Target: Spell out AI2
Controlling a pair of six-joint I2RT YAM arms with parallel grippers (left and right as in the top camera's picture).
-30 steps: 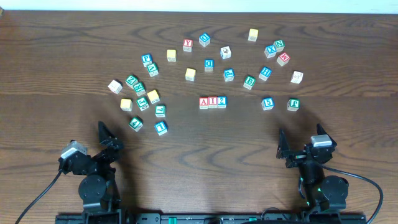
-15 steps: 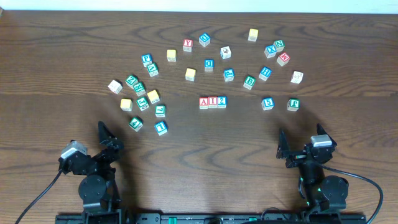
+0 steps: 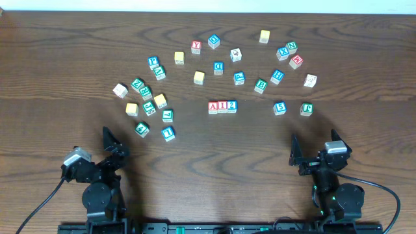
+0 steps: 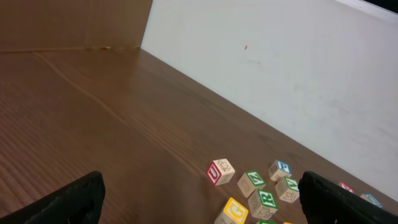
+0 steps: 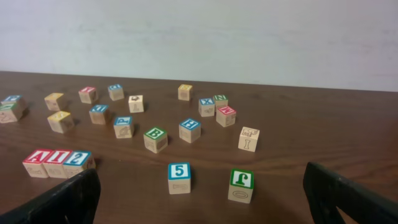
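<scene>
While your left gripper point(image 4: 199, 198) and right gripper point(image 5: 199, 190) sit released and empty at the overhead view's lower left and lower right, you have the A point(image 3: 212, 106), I point(image 3: 222, 106) and 2 point(image 3: 231, 106) touching in a row at the worktop's point(image 3: 208, 162) centre, with loose cubes point(image 3: 239, 78) arcing above.

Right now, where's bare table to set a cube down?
Free: strip between AI2 and the left pincer and right pincer; gap between AI2 and the 5. Crowded: cluster left of AI2, arc behind it.
</scene>
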